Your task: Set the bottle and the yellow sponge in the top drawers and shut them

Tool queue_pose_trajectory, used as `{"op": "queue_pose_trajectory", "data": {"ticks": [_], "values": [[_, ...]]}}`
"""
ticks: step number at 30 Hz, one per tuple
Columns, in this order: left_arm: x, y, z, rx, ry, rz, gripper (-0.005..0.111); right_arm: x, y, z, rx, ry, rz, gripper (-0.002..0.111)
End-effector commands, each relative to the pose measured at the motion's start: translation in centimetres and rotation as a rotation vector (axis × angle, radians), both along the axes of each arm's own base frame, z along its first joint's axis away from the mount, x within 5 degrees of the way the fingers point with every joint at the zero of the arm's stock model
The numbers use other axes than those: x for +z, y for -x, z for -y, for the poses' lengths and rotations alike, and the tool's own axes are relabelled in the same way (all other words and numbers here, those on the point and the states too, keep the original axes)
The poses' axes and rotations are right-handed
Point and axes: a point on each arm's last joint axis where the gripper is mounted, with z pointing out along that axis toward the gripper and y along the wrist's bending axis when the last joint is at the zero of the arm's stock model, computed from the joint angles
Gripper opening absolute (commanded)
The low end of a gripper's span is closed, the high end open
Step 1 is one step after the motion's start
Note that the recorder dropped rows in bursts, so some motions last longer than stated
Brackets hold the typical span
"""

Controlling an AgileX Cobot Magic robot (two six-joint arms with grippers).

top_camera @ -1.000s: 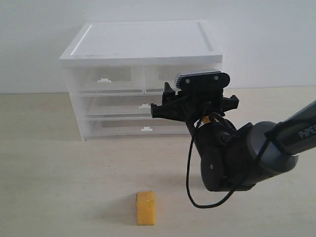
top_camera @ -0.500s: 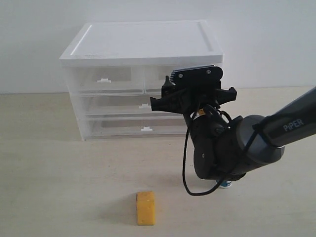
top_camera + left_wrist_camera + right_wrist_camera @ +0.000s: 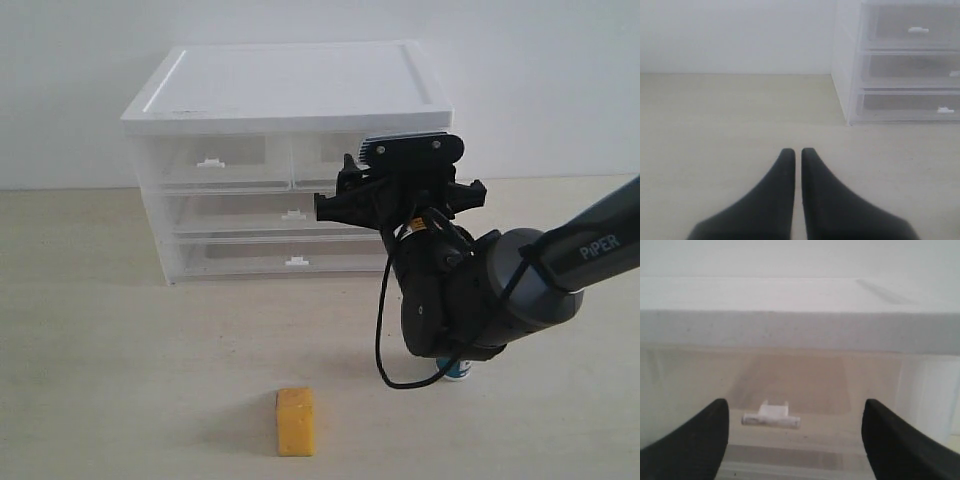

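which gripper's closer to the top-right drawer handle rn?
Right. The right gripper faces the handle, open jaws to either side of it, not touching. The left gripper is shut above bare table, off to the cabinet's side.

The right arm (image 3: 500,295) is seen bent at the elbow, with its dark bulky joint held low and the wrist (image 3: 428,240) set above it. The right gripper (image 3: 795,440) is carried roughly level, its two fingers (image 3: 690,445) spread wide apart. The left gripper (image 3: 796,156) is pointed forward and slightly downward, its fingertips (image 3: 785,157) pressed fully together
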Motion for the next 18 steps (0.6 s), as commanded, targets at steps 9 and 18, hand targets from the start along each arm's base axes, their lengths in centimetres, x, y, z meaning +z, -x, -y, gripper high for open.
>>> {"op": "queue_pose_trajectory", "data": {"ticks": [9,18], "values": [[-0.1,0.0,0.0,0.004,0.007,0.005,0.004,0.2,-0.2,0.0,0.009,0.059,0.032,0.067],[-0.1,0.0,0.0,0.004,0.007,0.002,0.004,-0.1,-1.6,-0.5,-0.015,0.060,0.017,0.067]]}}
